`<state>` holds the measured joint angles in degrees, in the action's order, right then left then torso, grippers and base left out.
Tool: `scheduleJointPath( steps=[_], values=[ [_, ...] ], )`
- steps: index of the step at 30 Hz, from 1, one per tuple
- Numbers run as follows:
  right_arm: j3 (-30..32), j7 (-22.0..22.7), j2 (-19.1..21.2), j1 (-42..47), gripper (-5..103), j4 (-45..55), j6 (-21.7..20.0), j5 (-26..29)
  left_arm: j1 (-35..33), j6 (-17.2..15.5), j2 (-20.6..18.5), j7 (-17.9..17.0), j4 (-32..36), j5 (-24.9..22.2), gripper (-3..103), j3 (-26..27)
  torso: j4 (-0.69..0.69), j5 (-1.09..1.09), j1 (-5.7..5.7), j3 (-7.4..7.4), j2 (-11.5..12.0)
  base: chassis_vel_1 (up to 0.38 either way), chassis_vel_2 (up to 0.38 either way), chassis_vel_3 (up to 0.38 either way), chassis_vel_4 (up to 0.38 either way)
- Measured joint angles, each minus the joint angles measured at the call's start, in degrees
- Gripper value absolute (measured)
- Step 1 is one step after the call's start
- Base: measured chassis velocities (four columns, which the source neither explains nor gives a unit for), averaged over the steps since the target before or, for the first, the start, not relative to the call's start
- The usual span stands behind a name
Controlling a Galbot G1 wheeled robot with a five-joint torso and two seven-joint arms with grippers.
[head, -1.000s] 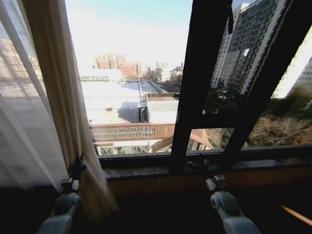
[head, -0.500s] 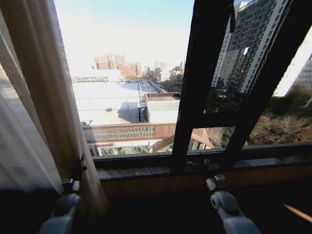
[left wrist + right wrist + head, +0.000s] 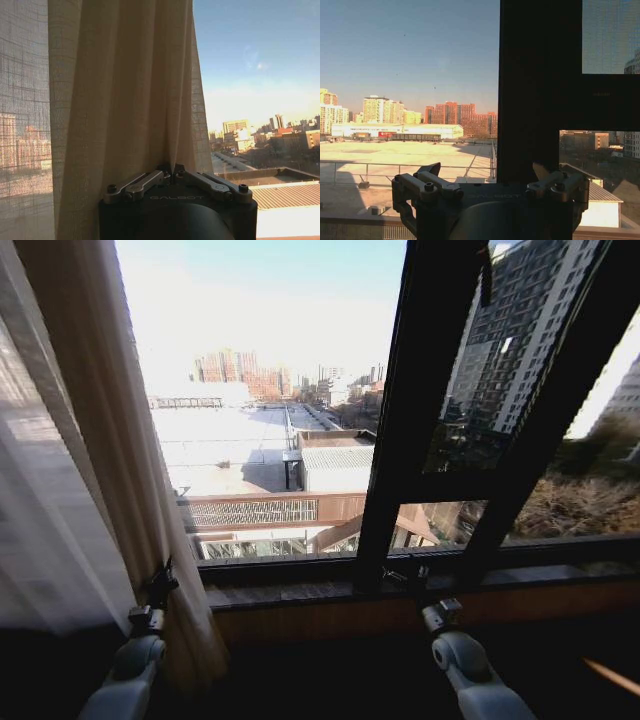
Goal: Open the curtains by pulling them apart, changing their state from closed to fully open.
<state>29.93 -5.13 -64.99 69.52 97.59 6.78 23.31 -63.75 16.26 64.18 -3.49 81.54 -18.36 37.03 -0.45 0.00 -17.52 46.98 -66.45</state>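
Two hands low: left hand (image 3: 158, 585) pinches curtains (image 3: 90, 490); window frame (image 3: 425, 420) beside.

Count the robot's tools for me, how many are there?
2. The left tool is low on the robot's left, shut on the beige curtain. The right tool is low on the right, open, near the dark window frame.

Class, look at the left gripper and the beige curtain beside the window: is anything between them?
Nothing visible. The left gripper is shut on the curtain, its fingertips pinching a fold. The right gripper hangs open by the dark window frame.
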Motion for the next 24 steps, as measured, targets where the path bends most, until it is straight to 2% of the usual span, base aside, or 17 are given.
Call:
scheduleJointPath(
  steps=[11, 14, 18, 24],
  values=[
    [-0.03, -0.01, -0.02, 0.00, 100, 0.01, 0.00, 0.00, -0.59, -0.30, 1.28, 0.20, 3.87, 0.54, 0, -1.32, 0.06, -0.05, -0.01, 0.00, -0.01, 0.135, 0.136, -0.121, -0.118],
    [-0.02, -0.01, 0.00, 0.00, 100, 0.00, 0.00, 0.00, -1.55, -0.45, 2.21, 0.27, 5.00, 1.69, 0, -1.93, -0.01, 0.03, 0.00, 0.00, 0.00, 0.000, 0.000, 0.000, 0.000],
    [0.00, 0.00, 0.01, 0.00, 100, 0.00, 0.00, 0.00, -1.86, -0.33, 2.59, 0.41, 5.10, 2.20, 0, -2.27, -0.02, 0.02, 0.00, 0.00, 0.00, -0.023, -0.028, 0.015, 0.024],
    [0.00, 0.00, 0.00, 0.00, 100, 0.00, 0.00, 0.00, -1.11, 2.40, 2.31, 3.55, 5.27, 0.26, 0, -5.65, 0.03, -0.04, 0.00, 0.00, 0.00, 0.000, 0.000, 0.000, 0.000]
  ],
)
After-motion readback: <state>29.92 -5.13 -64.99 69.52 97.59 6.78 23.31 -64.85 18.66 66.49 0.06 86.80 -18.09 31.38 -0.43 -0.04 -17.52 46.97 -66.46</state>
